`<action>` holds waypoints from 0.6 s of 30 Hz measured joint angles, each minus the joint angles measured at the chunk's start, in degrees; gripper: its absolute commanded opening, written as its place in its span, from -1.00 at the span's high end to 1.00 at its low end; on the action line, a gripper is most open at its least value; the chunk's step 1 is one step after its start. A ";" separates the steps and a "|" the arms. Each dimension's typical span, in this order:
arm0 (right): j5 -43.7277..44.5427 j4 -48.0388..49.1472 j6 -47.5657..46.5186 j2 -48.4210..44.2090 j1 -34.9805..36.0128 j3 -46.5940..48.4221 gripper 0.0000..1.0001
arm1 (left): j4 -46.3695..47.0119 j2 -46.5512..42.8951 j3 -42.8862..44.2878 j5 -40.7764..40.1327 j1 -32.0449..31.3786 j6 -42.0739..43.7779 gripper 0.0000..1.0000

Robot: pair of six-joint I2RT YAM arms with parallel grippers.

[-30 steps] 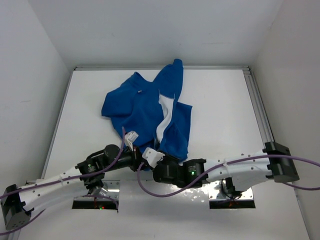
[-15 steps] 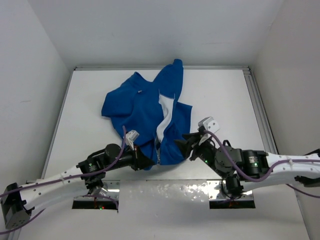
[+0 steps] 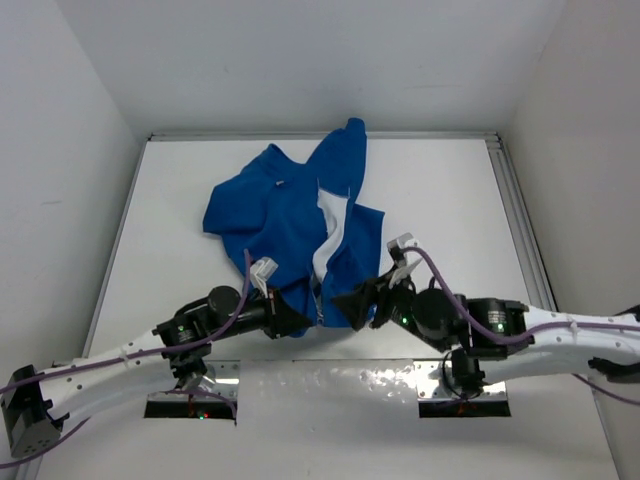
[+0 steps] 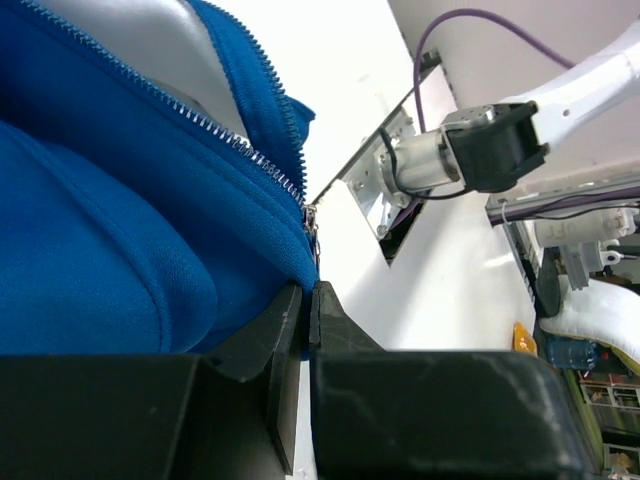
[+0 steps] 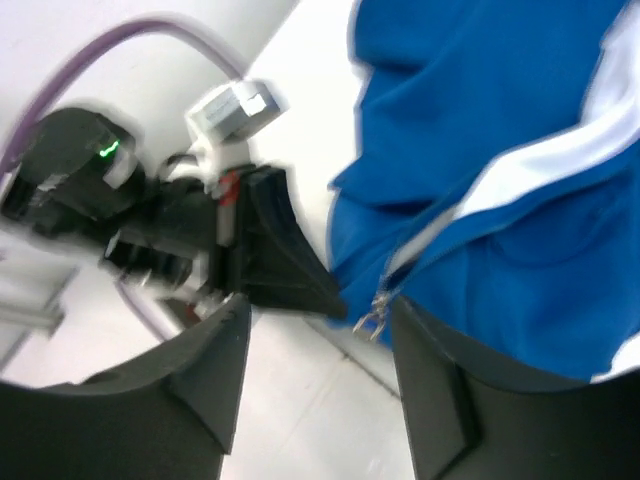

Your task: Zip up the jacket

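Observation:
The royal-blue jacket (image 3: pixel 285 215) lies crumpled in the middle of the table, front open, with the pale zipper band (image 3: pixel 327 232) running down to the near hem. My left gripper (image 3: pixel 291 321) is shut on the hem's bottom corner; in the left wrist view the jaws (image 4: pixel 308 293) pinch blue fabric (image 4: pixel 100 250) just below the zipper slider (image 4: pixel 312 222). My right gripper (image 3: pixel 352 301) is open at the hem from the right. In the right wrist view its fingers (image 5: pixel 215 370) flank the dangling silver zipper pull (image 5: pixel 372 318) without touching it; the jacket (image 5: pixel 480 120) fills the upper right.
White walls enclose the table (image 3: pixel 450 200) on three sides. A metal rail (image 3: pixel 520 220) runs along the right edge. Two metal mounting plates (image 3: pixel 195 405) sit at the near edge. The left gripper's black fingers (image 5: pixel 285 265) show close in the right wrist view.
My right arm left the hem, swung out to the right, then came back toward the zipper's bottom end with its jaws open. The left gripper kept its hold in place.

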 measured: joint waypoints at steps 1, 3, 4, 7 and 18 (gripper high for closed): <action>-1.14 0.07 0.42 -0.24 -2.89 -0.70 -0.32 | 0.33 0.00 0.00 0.07 0.00 -0.02 1.00; -9.35 0.68 0.57 1.07 -11.93 -0.74 -0.46 | 0.81 0.20 0.00 0.26 0.00 -0.02 1.00; -13.84 1.60 0.42 2.82 -17.66 -0.37 -0.52 | 1.05 0.35 0.00 0.31 0.00 -0.02 1.00; -27.12 5.31 -1.33 9.62 -28.00 1.81 -0.71 | 1.11 0.24 0.00 0.44 0.00 -0.04 1.00; -69.83 21.00 -0.24 18.21 -31.52 6.60 -0.34 | 0.83 -1.62 0.00 0.44 0.00 -0.04 1.00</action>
